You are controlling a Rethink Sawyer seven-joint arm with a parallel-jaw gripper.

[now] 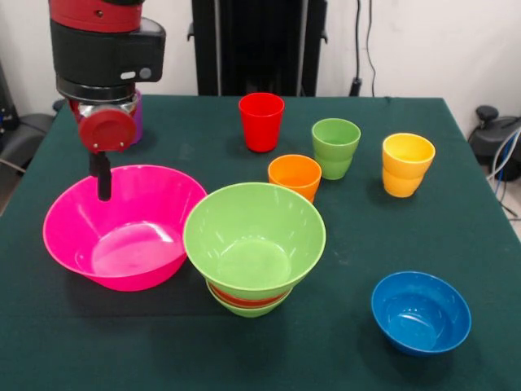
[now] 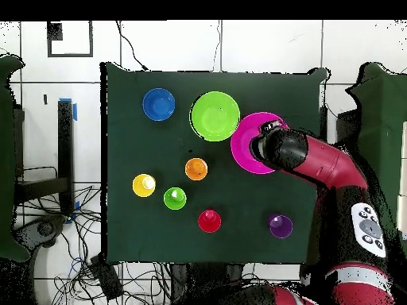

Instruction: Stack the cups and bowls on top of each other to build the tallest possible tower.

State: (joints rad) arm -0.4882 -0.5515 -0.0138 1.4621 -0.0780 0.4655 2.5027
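Blue plastic is sitting nearest the front camera: the small blue bowl [image 1: 421,312] is resting alone on the dark green tablecloth [image 1: 342,358], well apart from the rest. Beside it toward the middle, the tower [image 1: 253,244] is standing as a short pile, with the large green bowl [image 1: 254,235] nesting on a red-orange bowl [image 1: 244,299] and a smaller green one, only their rims peeking out below. The pink bowl [image 1: 122,226] is lying just beside the pile, almost touching it, and it is empty. Over its far rim the gripper [image 1: 103,181] is hanging on the red and black arm [image 1: 106,49]; one dark finger is partly hiding the other, so I cannot tell whether the hand is open or closed, though it seems to be holding nothing. Farther back, the orange cup [image 1: 295,176], the green cup [image 1: 335,147] and the yellow cup [image 1: 406,164] are standing upright, then the red cup [image 1: 261,121]. The purple cup [image 2: 280,225] is sitting mostly behind the arm.
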